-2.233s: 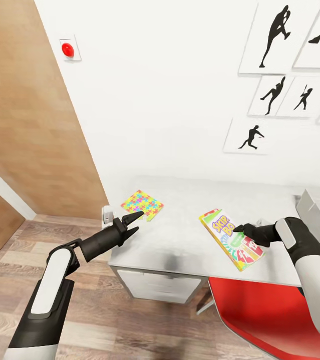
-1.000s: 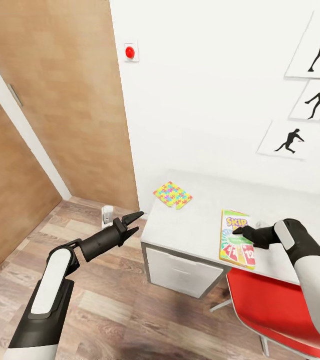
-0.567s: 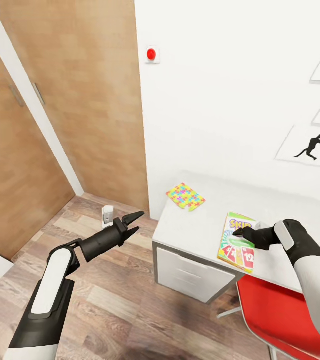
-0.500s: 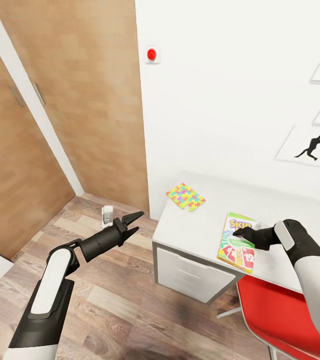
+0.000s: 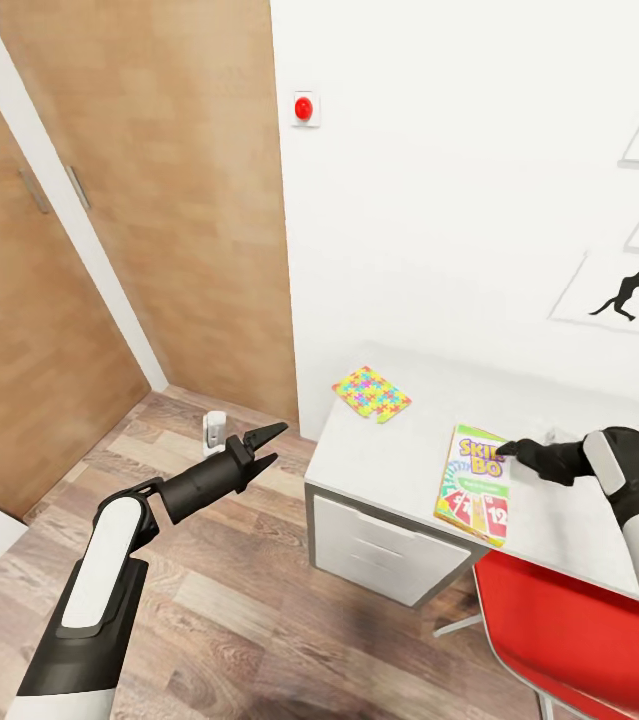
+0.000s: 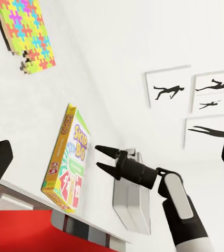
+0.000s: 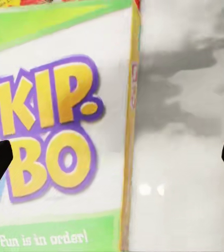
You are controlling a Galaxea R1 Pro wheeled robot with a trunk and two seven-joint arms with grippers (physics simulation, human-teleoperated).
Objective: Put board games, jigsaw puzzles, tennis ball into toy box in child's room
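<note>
The SKIP BO board game (image 5: 474, 485) lies flat near the front edge of the table (image 5: 399, 450), right of a jigsaw puzzle (image 5: 372, 392) by the wall. The left gripper (image 5: 265, 446) hangs over the floor, jaws parted and empty. The right gripper (image 5: 507, 450) is spread wide beside the box's far edge, drawing away to the right and leaving the box on the table: next, move farther off.

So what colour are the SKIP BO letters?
Yellow with purple outlines on the SKIP BO box, clearest in the right wrist view.
</note>
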